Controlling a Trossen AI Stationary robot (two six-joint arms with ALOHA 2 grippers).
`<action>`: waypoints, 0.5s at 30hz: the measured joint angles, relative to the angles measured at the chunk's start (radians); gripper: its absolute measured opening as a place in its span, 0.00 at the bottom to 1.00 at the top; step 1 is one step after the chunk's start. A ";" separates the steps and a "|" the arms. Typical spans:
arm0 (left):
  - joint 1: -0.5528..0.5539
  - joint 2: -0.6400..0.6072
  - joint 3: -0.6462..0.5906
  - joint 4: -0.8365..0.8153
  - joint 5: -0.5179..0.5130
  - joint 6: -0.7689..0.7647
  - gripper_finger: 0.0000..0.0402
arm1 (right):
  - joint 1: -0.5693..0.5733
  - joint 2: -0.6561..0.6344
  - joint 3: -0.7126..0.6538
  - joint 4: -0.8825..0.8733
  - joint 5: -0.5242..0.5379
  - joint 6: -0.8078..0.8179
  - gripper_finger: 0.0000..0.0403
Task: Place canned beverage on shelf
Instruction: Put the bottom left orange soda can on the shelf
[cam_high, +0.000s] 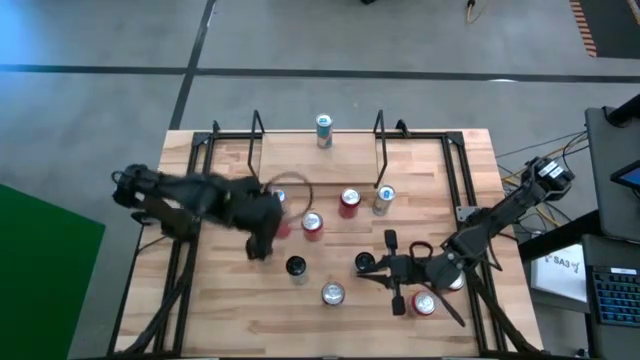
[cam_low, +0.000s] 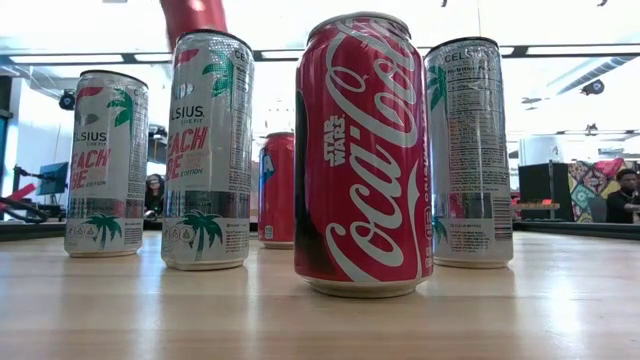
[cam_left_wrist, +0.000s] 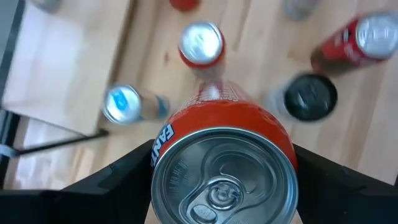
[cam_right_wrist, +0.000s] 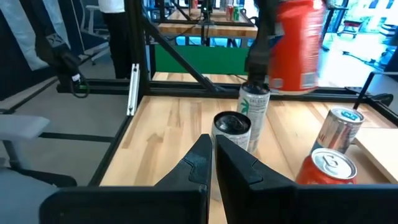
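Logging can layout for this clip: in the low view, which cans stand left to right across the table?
Left Celsius can → taller-looking Celsius can → red can farther back → Coca-Cola can nearest the camera → silver Celsius can partly behind it.

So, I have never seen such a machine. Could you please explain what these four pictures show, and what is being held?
It is a robot with two dark arms at a wooden table, each ending in a two-finger gripper. One picture looks down from above, one looks level across the tabletop, and two come from cameras on the wrists. Several drink cans stand on the table. The left gripper holds an orange can lifted above the table; its wrist camera looks down on the can's top. The right gripper is shut, holds nothing and waits high near the front. At the far side is the shelf, a light wooden board where a blue-topped can stands.
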 joint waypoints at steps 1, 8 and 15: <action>0.028 0.000 0.018 0.000 0.000 0.031 0.71 | 0.000 -0.006 0.000 -0.002 0.001 -0.005 0.03; 0.224 0.002 0.124 0.001 0.004 0.206 0.71 | -0.032 -0.054 0.000 -0.001 0.002 -0.036 0.03; 0.408 0.004 0.145 0.037 0.019 0.345 0.71 | -0.125 -0.114 0.000 -0.039 -0.036 -0.059 0.03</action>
